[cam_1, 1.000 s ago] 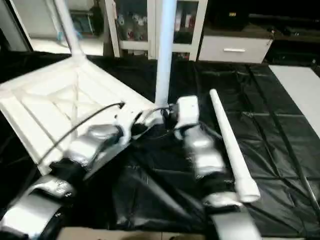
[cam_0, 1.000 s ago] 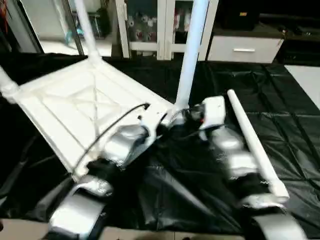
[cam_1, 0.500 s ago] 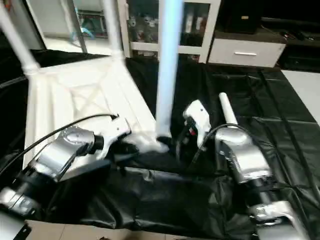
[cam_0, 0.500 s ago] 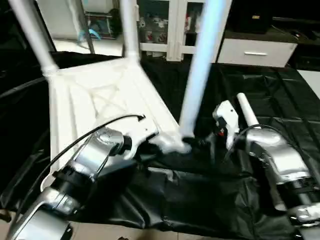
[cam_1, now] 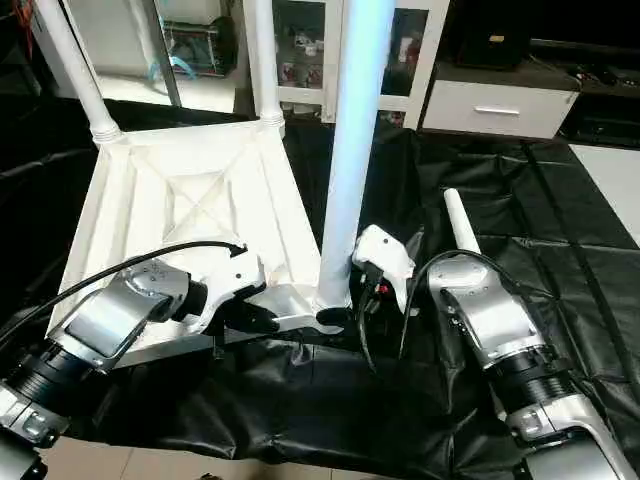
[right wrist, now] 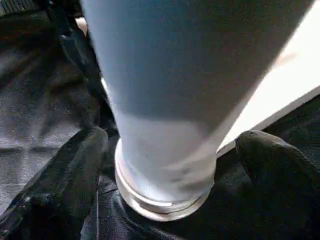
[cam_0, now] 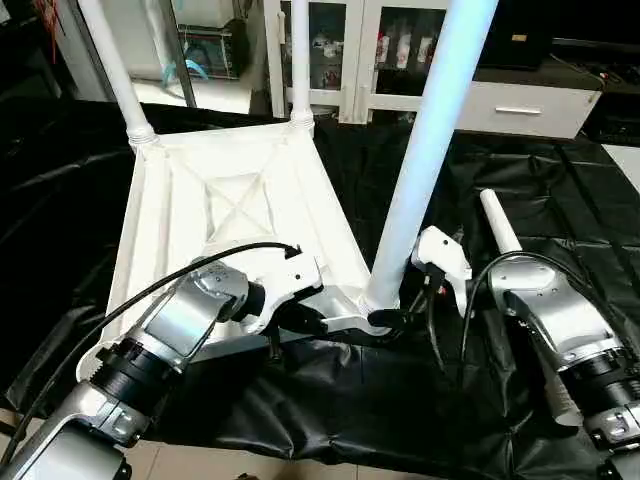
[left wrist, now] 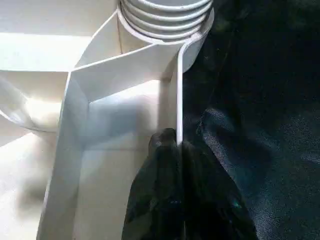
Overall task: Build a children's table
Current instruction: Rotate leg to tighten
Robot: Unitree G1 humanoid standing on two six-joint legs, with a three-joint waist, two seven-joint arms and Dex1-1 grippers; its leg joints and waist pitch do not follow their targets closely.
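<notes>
Turning with the tabletop (cam_0: 230,200), the near leg (cam_0: 425,160) now leans more to the right; left claw (left wrist: 177,145) stays pinched on its rim, right claw (right wrist: 165,150) gapes around the leg's base. The leg tops are cut off.

Place: a lived-in room used as a robot test area, most likely a home or showroom.
Cabinet (cam_0: 365,55): stood at 12 o'clock, white, glass-doored, small items on its shelves.
Drawer unit (cam_0: 520,105): sat at 1 o'clock, low, white, with a bar handle.
Sheet (cam_0: 560,190): black, wrinkled, covered the floor under the work.
Tiles (cam_0: 622,160): pale, showed at 2 o'clock past the sheet's edge.
</notes>
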